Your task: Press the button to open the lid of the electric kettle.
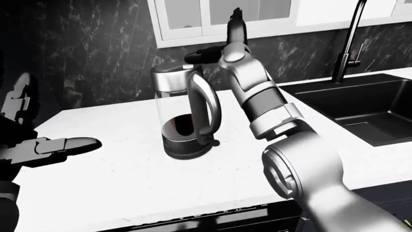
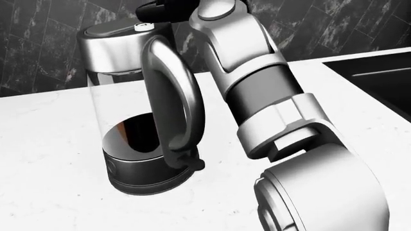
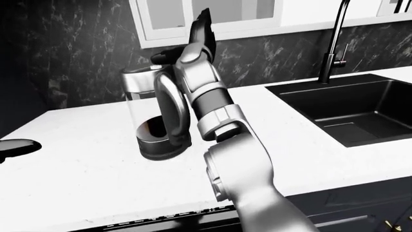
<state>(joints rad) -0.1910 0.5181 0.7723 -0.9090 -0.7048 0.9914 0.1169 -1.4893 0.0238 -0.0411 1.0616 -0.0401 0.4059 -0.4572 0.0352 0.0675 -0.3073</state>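
— Where is the right hand (image 1: 222, 46)?
— Upper centre of the left-eye view, fingers spread; one dark finger (image 1: 203, 55) reaches over the lid's button (image 2: 142, 26).
— The kettle (image 1: 183, 113)?
— Upright on the white counter (image 1: 129, 174), centre-left, lid down.
— The left hand (image 1: 45, 147)?
— At the left edge, fingers apart, holding nothing, well apart from the kettle.

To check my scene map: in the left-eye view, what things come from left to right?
Robot's grey left hand → glass electric kettle with steel lid → silver right arm → black sink, with its dark faucet.
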